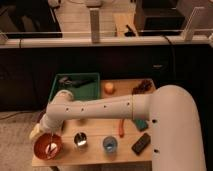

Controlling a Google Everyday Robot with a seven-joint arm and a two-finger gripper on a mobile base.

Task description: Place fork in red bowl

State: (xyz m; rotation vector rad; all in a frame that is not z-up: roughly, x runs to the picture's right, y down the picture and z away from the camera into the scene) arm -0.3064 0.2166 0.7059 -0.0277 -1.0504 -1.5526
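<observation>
The red bowl (48, 147) sits at the front left corner of the wooden table (127, 150). A slim pale utensil, the fork (51, 146), lies inside the bowl with its whitish end showing. My gripper (40, 131) hangs at the end of the white arm just above the bowl's far left rim. The arm stretches from the right across the table's middle and hides part of the tabletop.
A shiny metal cup (80, 140), a blue cup (110, 144) and a black object stand to the right of the bowl. An orange stick (121, 128), a green tray (76, 86), an orange fruit (108, 88) and a dark bowl (142, 86) are farther back and to the right.
</observation>
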